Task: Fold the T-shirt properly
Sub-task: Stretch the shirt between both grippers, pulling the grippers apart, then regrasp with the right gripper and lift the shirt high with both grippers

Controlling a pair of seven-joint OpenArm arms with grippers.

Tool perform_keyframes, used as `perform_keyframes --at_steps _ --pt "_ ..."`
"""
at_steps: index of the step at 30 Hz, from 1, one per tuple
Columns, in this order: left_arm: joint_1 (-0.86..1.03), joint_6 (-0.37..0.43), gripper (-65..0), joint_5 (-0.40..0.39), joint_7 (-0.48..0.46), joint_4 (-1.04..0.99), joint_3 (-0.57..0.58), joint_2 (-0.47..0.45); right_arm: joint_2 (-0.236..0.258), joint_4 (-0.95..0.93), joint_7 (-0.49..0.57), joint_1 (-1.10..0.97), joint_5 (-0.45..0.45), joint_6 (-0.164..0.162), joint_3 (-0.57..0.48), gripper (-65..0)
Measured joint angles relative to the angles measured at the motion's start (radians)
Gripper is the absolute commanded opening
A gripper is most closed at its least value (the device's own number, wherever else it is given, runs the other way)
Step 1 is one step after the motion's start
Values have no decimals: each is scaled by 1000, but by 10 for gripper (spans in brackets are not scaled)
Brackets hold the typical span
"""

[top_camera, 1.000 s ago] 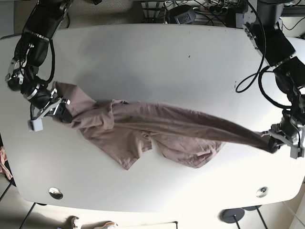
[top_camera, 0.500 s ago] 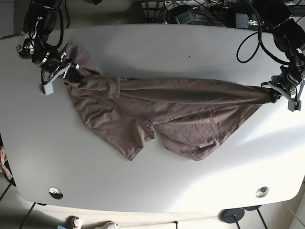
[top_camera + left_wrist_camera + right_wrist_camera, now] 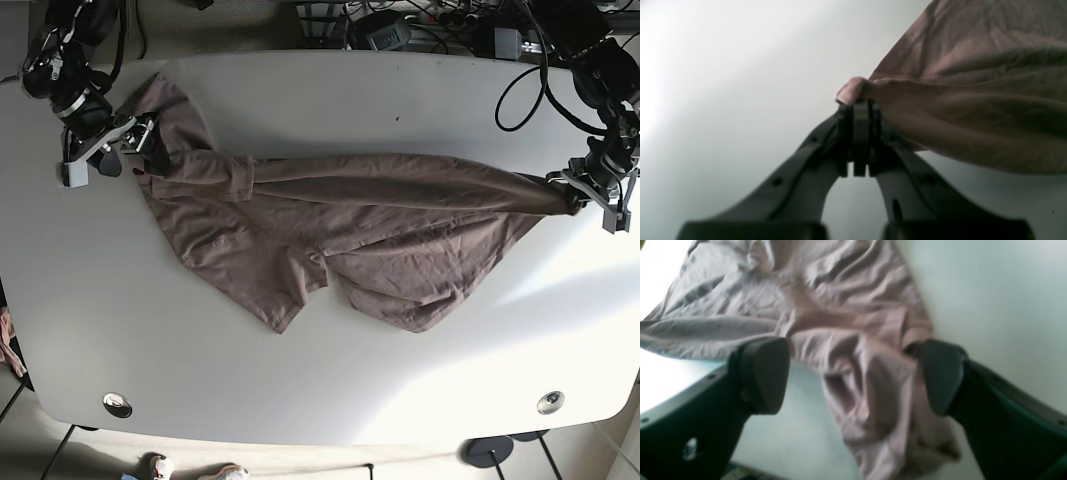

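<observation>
The mauve T-shirt (image 3: 380, 230) lies crumpled across the white table (image 3: 320, 90), stretched from far left to right. My left gripper (image 3: 574, 197) is at the right edge, shut on a bunched corner of the shirt (image 3: 940, 110); in the left wrist view the gripper (image 3: 857, 103) pinches the fabric at its tips. My right gripper (image 3: 128, 145) is at the far left, over the shirt's sleeve end. In the right wrist view the gripper (image 3: 851, 373) is wide open with the rumpled shirt (image 3: 846, 326) lying between the fingers (image 3: 763, 373); the right-hand finger touches a fold.
Cables and boxes (image 3: 400, 25) lie along the table's back edge. A black cable (image 3: 520, 95) loops over the back right corner. Two round metal inserts (image 3: 117, 404) (image 3: 549, 402) sit near the front edge. A shoe (image 3: 160, 466) lies on the floor.
Both grippers carried the shirt toward the back of the table. My right gripper has opened and let go of the sleeve end. The left gripper has barely moved in the last half second.
</observation>
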Motion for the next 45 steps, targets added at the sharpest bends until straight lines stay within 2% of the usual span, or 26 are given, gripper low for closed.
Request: perform_keyframes --at_steps 2,5,8,11,15,16,18,20,22,25,29,31,37,38,40,42,43,45 --pt "-2 0 -650 0 0 0 2 2 32 -88 10 108 -8 0 -23 -59" --pt "-3 0 -650 0 0 0 2 3 73 -291 9 263 -95 -2 -114 -59" --pt "-2 0 -650 0 -1 0 4 2 87 -478 13 394 -185 -3 -167 -59" --pt "-3 0 -650 0 -3 0 4 4 80 -611 23 504 -275 1 -205 -59" --pt "-3 0 -650 -1 -3 0 4 3 84 -760 110 597 -379 54 -262 -59" --pt "-3 0 -650 -1 -3 0 4 3 82 -804 140 613 -396 55 -266 -59" --pt "-2 0 -650 0 -3 0 4 3 82 -903 199 637 -435 89 -266 -59" --pt "-3 0 -650 -5 -3 1 4 3 87 -969 274 648 -446 137 -266 -59" --pt "-3 0 -650 -4 -3 1 4 3 87 -991 302 653 -446 151 -266 -59" --pt "-3 0 -650 -3 -3 1 4 3 67 -992 317 645 -447 158 -264 -59" --pt "-3 0 -650 -3 -3 1 4 5 1 -983 353 619 -420 177 -264 -59" --pt "-17 0 -650 0 -2 -1 4 5 -16 -979 361 610 -415 178 -265 -59" --pt "-28 0 -650 2 -3 -2 47 3 -16 -973 388 589 -389 186 -336 -62" --pt "-31 -1 -650 -2 -3 -2 55 6 -18 -974 392 588 -389 187 -335 -84" --pt "-30 -1 -650 1 -3 -2 53 4 -18 -974 395 586 -390 187 -336 -171" --pt "-31 0 -650 0 -3 -2 51 4 -18 -976 404 581 -394 182 -335 -333" --pt "-31 0 -650 0 -3 -2 51 4 -18 -983 405 580 -396 177 -336 -453" --pt "-38 -1 -650 1 -1 -3 51 5 -16 -987 405 579 -416 172 -336 -645"
